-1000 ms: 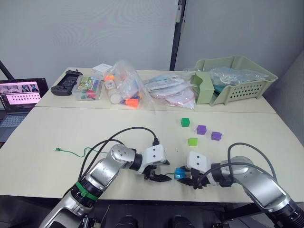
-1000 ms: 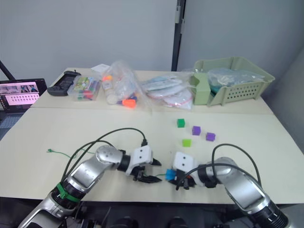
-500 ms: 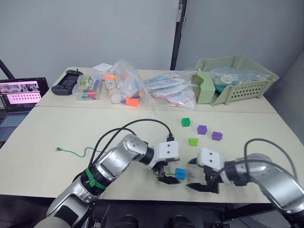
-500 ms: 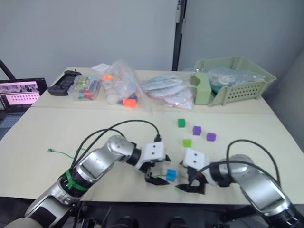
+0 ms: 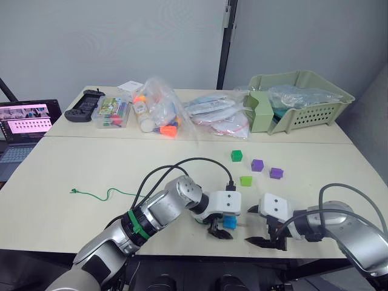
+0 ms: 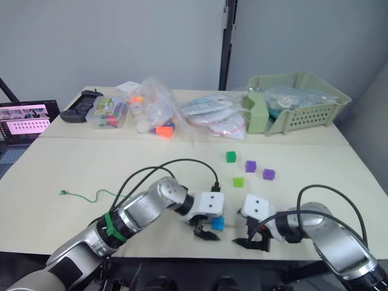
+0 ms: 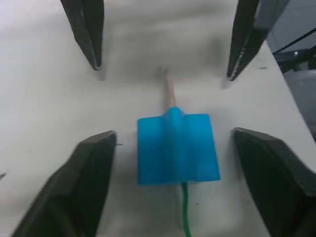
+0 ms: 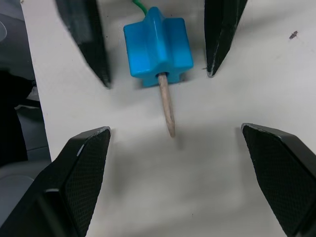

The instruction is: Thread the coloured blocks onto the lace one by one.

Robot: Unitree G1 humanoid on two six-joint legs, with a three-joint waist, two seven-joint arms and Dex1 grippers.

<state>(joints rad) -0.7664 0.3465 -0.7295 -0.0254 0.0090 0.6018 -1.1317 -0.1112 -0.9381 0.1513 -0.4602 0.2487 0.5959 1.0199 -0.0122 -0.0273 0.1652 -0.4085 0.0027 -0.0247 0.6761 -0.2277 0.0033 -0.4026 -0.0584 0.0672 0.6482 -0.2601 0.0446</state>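
Observation:
A blue block lies on the table near its front edge, with the lace's pale tip poking out of its right side and the green lace trailing away to the left. My left gripper stands open astride the block, a gap on each side. My right gripper is open just right of the tip, touching nothing. Two green blocks and two purple blocks sit loose further back on the table.
Clear bags of toys and a green basket line the back of the table. A clear box and a black controller sit at the back left, a laptop beyond the left edge.
My right gripper let go of the blue block, opened and drew back to the right. My left gripper moved right and now straddles the block, which rests on the table.

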